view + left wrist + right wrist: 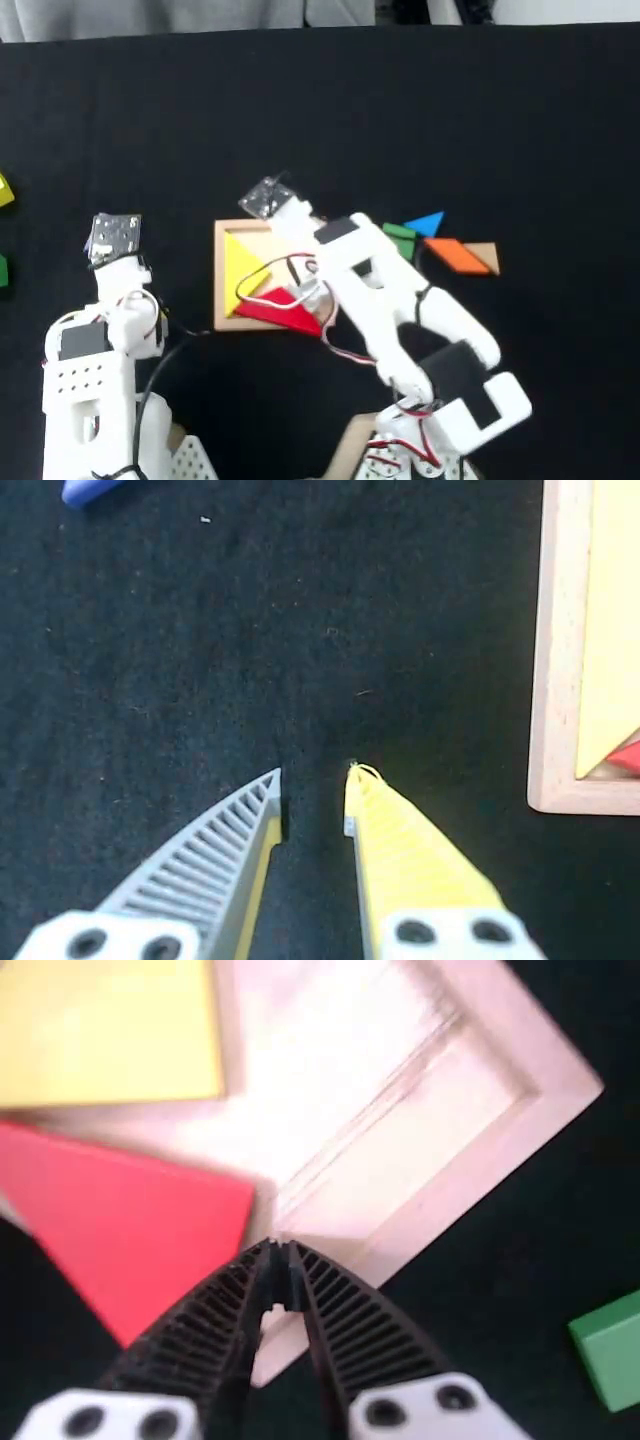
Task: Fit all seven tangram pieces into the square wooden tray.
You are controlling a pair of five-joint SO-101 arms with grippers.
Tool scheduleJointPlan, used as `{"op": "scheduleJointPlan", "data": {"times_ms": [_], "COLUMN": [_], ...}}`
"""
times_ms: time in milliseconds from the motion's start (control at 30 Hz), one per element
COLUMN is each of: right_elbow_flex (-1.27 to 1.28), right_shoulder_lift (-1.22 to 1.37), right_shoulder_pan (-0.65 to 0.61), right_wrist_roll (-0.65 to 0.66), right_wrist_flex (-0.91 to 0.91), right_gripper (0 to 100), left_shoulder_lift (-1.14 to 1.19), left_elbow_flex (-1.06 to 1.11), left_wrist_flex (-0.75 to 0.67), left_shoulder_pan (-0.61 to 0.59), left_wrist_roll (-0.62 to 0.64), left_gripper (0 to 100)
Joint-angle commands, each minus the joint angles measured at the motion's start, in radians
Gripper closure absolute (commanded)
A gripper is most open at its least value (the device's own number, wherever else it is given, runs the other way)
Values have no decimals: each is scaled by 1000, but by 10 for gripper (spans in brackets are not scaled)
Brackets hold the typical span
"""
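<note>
Right wrist view: my right pincer (277, 1250) is pressed together over the rim of the pale wooden tray (450, 1200). Yellow piece (110, 1030) and red piece (130, 1230) lie just beyond its tips. My left pincer (315, 775) is slightly spread, with the tray beside it.

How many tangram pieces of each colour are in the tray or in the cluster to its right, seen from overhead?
Yellow piece: 1
Red piece: 1
Green piece: 1
Blue piece: 1
Orange piece: 1
Tan piece: 1
Total: 6
</note>
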Motion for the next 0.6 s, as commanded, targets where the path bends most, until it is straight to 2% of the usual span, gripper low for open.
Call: {"op": "scheduleJointPlan", "data": {"times_ms": [0,100,233,300,567], "right_elbow_flex": [-5,122,314,346,271], "right_shoulder_lift": [-193,-394,-532,-516,-282], "right_shoulder_pan": [-14,-46,-198,-258,-261], "right_wrist_roll": [11,64,196,212,198], "right_wrist_flex": [72,104,126,135,78], "right_gripper": [988,988,988,988,988], "left_shoulder_lift": [-14,-14,-14,-14,-21], "left_elbow_flex": [-4,-2,-2,-1,13], "left_wrist_flex": [-14,-14,-12,-12,-17], "left_shoulder_pan": [10,10,10,8,-25], "left_wrist_roll": [-6,-6,-6,-6,-6], "left_gripper": [887,887,887,887,887]}}
